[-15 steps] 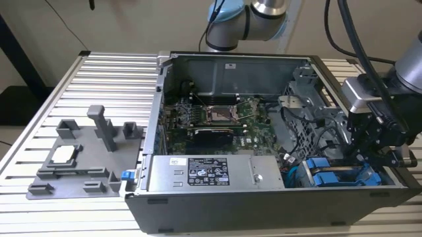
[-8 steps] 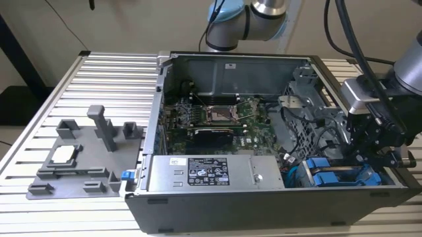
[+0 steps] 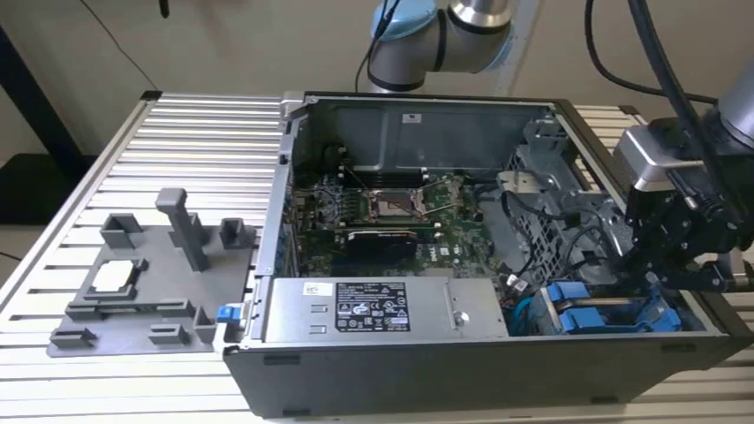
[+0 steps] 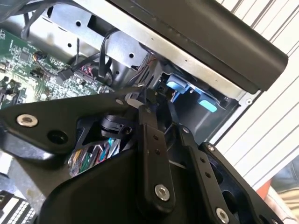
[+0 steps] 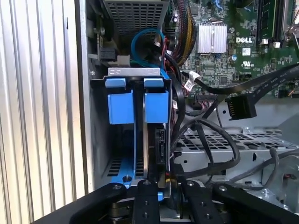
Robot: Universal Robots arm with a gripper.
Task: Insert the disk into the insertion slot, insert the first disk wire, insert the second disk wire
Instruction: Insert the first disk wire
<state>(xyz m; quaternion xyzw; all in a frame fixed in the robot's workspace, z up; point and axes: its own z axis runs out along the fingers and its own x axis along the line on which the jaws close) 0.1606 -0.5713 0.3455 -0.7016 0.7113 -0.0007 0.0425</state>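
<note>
The disk (image 5: 155, 149) stands on edge in its blue carrier frame, pushed down into the insertion slot of the grey drive cage (image 5: 96, 140). Two blue tabs (image 5: 135, 100) sit at the far end of the bay. My gripper (image 5: 167, 186) is beside the near end of the disk, its black fingers part open. In the exterior view the gripper (image 3: 659, 269) hangs over the blue carriers (image 3: 584, 309) at the case's near corner on the exterior view's right. A black flat wire connector (image 5: 240, 107) hangs loose beside the cage, and a blue wire (image 5: 145, 42) loops beyond it.
The open computer case holds a green motherboard (image 3: 377, 212) and a grey power-supply box (image 3: 365, 309). Black cables (image 5: 205, 140) cross the perforated cage top. A grey fixture plate (image 3: 141, 283) lies on the slatted table (image 3: 189, 141) at the exterior view's left.
</note>
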